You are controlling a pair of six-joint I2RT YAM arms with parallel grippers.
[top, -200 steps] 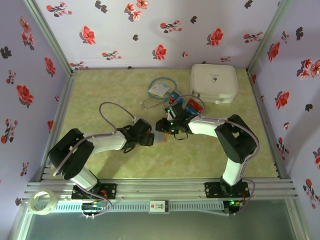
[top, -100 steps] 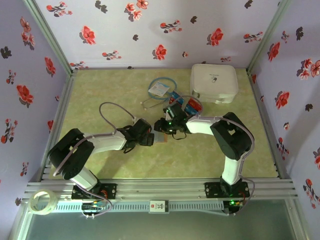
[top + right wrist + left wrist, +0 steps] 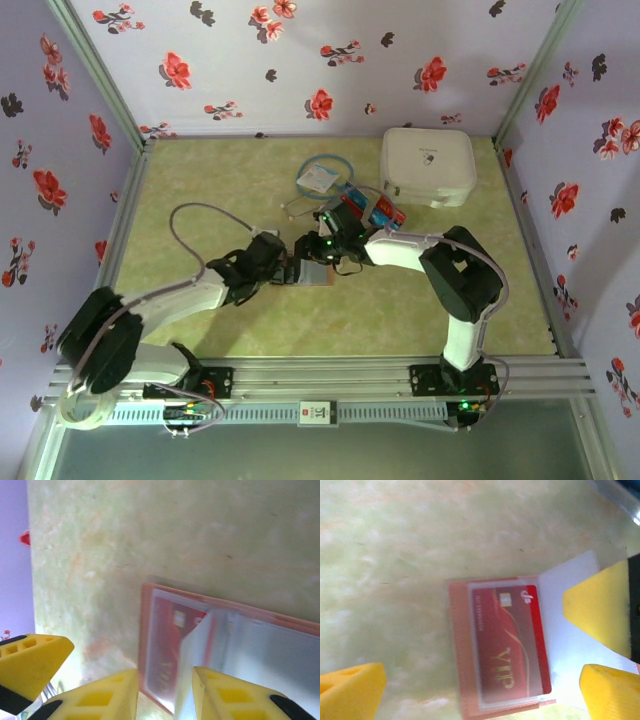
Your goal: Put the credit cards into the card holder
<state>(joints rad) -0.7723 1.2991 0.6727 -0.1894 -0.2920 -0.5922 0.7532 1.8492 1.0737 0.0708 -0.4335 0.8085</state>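
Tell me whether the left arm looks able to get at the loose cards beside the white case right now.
Probably not directly: the right arm lies across the path from the left claw to the credit cards; it would have to go round.

Red card [image 3: 512,640] inside open card holder [image 3: 459,650]

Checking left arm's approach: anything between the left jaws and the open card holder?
Yes, a finger of the right gripper. The left gripper hangs open directly above the pinkish-tan leather card holder; the right gripper is at its grey sleeve, off to one side.
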